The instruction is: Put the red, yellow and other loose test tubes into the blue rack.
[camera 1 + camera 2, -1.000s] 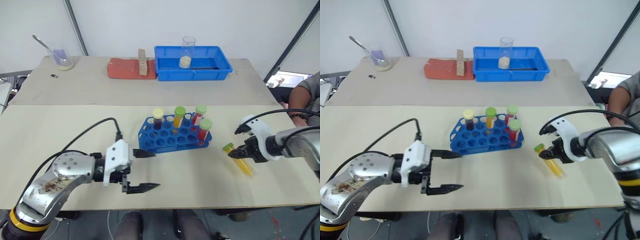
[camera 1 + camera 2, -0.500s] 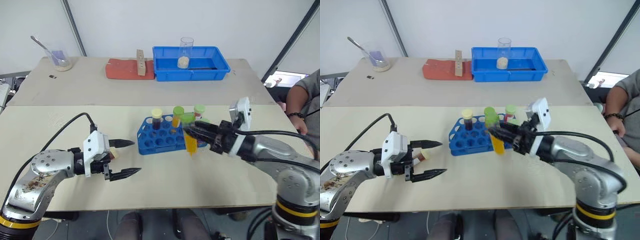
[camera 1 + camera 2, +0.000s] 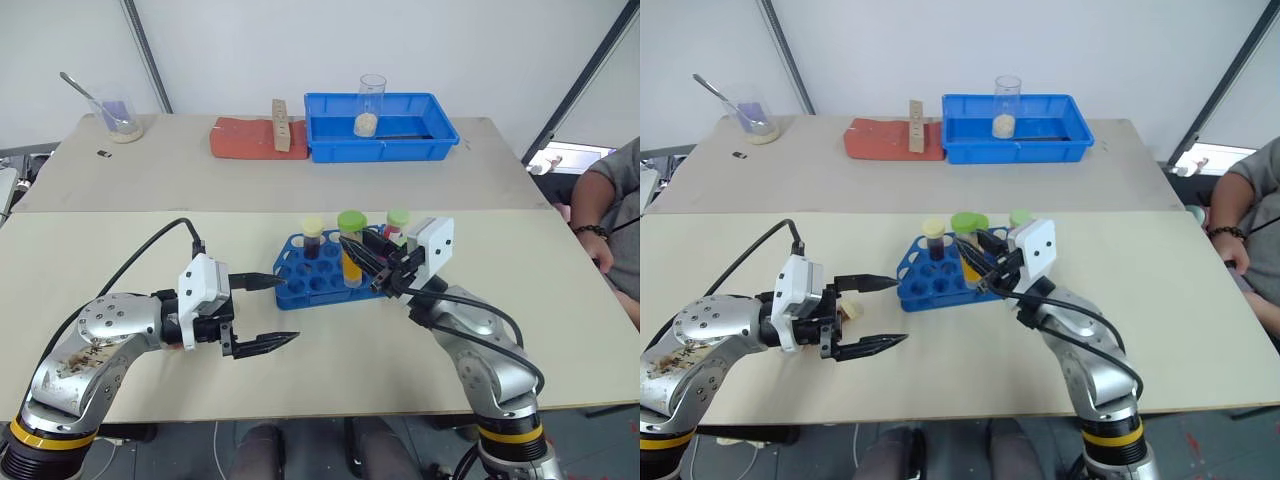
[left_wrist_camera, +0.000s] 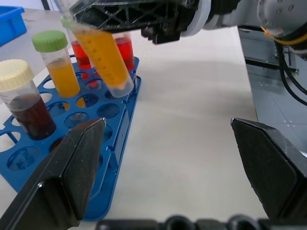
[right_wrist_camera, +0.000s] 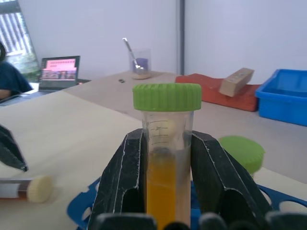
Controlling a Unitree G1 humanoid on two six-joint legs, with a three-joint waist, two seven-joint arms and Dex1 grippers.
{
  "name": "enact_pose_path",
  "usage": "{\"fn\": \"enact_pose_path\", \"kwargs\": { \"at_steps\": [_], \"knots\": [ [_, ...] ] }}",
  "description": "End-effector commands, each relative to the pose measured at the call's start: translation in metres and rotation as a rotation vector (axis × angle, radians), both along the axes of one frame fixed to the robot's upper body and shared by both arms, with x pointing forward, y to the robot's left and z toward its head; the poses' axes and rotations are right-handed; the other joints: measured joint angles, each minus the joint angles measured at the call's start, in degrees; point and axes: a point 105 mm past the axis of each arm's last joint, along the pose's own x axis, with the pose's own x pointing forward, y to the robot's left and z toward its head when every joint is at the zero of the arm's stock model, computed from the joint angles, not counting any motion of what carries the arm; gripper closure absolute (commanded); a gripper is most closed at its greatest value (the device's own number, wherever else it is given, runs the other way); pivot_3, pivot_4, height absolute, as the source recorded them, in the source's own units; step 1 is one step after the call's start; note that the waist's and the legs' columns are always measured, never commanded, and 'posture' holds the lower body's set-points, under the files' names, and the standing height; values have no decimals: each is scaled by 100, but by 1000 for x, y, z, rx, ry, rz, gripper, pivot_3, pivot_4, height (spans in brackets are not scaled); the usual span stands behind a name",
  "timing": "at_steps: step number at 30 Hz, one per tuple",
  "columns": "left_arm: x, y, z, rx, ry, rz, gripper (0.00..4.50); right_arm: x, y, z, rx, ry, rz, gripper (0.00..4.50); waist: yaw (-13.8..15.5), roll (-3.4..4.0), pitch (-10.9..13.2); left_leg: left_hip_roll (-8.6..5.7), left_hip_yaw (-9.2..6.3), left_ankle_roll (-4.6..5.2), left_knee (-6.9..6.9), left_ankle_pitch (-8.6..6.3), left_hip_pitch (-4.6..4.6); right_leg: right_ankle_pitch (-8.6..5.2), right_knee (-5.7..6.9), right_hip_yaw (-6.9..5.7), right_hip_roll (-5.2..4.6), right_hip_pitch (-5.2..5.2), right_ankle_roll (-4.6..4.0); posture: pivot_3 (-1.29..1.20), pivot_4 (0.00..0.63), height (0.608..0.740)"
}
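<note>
- My right gripper (image 3: 366, 262) stayed clamped on the yellow tube (image 3: 351, 262), which I had lifted off the table and swung over the blue rack (image 3: 300, 287).
- My left gripper (image 3: 272, 312) waited spread and empty, a cream-capped tube (image 3: 848, 312) lying beside it.
- Lowering into a hole seemed next.

Tube in the right pincer (image 5: 166, 158): clear plastic with raised graduation lines below the green cap; a small mark beside the top line, seemingly "ml", not surely legible.
Same tube, from the left wrist view (image 4: 106, 60): a ladder of fine scale lines along the wall; no figures legible.
Laptop screen (image 5: 59, 67): pink panel with dark rows that look like text, too small to read.
Other tubes in the blue rack (image 3: 322, 276): no legible lettering.
Brands, signs, numbers elsewhere: none legible.
</note>
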Motion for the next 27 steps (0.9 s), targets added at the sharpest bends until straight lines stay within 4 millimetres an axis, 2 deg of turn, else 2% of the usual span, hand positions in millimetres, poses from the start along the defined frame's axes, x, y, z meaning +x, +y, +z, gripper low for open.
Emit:
{"fn": "enact_pose_path", "kwargs": {
  "at_steps": [1, 19, 27],
  "knots": [
    [-4, -8, 9, -8, -34, -31, 0, 1, -4, 7, 10, -81, -43, 3564, 0, 0, 0, 0, 0, 0, 0, 0, 0, 0, 0, 0, 0, 0, 0, 0, 150, 740],
    [-3, -12, 14, -27, -21, -29, 0, 12, -10, -17, 28, -81, -174, 3565, -2, 0, 0, 0, -1, 0, 0, 0, 6, -2, 4, 1, 0, 2, -4, 0, 150, 740],
    [-1, -10, 13, -23, -4, -7, 0, 3, -14, -26, 38, -76, -164, 3566, 9, 0, 0, 0, -2, 0, 0, 0, 8, -4, 6, 1, 0, 4, -6, 0, 150, 740]
  ]
}}
